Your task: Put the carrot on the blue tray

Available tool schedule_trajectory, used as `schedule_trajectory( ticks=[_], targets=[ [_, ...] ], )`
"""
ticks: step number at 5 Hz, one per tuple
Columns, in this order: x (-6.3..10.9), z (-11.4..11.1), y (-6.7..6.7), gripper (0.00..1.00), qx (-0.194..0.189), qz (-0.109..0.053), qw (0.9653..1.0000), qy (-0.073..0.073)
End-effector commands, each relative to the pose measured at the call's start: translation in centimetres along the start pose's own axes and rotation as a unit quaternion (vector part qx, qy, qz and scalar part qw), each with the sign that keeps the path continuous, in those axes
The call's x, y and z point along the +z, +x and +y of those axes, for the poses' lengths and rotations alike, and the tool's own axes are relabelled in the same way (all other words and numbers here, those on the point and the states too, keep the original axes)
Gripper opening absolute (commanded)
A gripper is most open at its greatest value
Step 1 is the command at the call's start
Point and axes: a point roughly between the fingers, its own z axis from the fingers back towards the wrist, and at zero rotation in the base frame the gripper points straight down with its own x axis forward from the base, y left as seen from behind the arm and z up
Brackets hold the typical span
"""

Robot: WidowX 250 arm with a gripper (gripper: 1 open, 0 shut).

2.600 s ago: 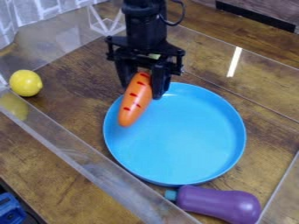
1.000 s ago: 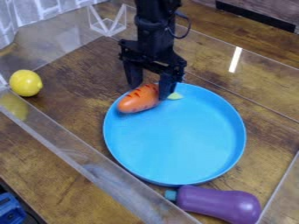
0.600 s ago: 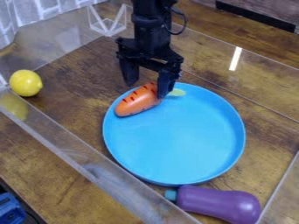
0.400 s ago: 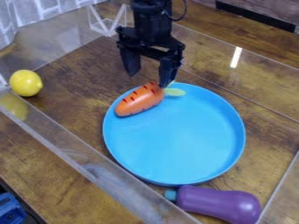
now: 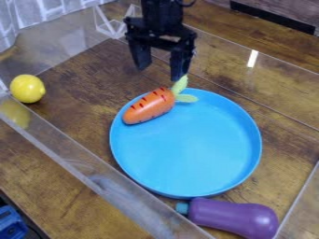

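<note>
The orange carrot (image 5: 149, 105) with its green top lies on the upper-left rim of the round blue tray (image 5: 200, 149), part of it hanging over the edge. Straight above and a little behind it hangs my black gripper (image 5: 162, 63), pointing down. Its two fingers are open and hold nothing, one tip still close to the carrot's green top.
A yellow lemon (image 5: 26, 89) sits at the left by a clear plastic wall (image 5: 75, 154). A purple eggplant (image 5: 234, 218) lies just below the tray's front edge. The wooden tabletop (image 5: 281, 93) runs out to the right.
The gripper has let go of the carrot and risen away from it. The carrot now rests by itself on the tray's rim, where earlier the fingers stood around it.
</note>
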Motion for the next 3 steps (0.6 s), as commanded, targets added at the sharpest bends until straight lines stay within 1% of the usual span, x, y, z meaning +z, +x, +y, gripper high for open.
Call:
schedule_trajectory(
  ticks=[1, 3],
  targets=[
    [4.39, 0.71, 1.57, 1.0, -0.008, -0.059, 0.9982, 0.0],
    [5.31, 1.07, 1.94, 1.0, -0.024, -0.052, 0.9983, -0.01]
  ],
)
